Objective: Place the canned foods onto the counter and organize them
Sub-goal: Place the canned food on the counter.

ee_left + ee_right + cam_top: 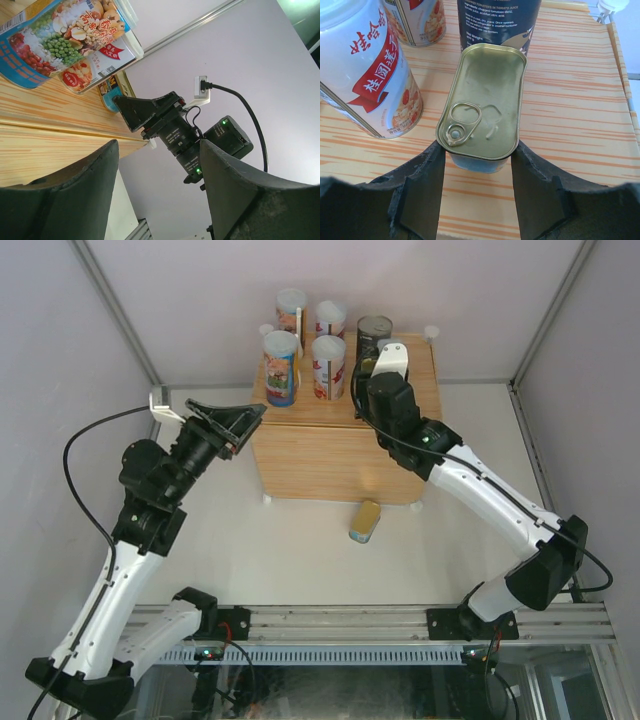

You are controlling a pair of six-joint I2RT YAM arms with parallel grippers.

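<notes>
My right gripper (477,152) is shut on a flat gold tin (485,100) with a pull ring, both fingers pressing its near end. The tin hangs low over the light wood counter (570,105), just in front of the dark can (500,20) and beside a tall white-lidded can (365,75). From above, several tall cans (282,365) and the dark can (374,337) stand at the back of the counter (340,455), with my right gripper (383,358) just in front of the dark can. A second gold tin (365,520) lies on the table before the counter. My left gripper (245,420) is open and empty at the counter's left edge.
In the left wrist view, a can with a pea-and-bean label (60,40) stands on the counter (50,120) beyond my open left gripper (159,145). Grey walls close in the white table on three sides. White round connectors (431,332) mark the counter's corners.
</notes>
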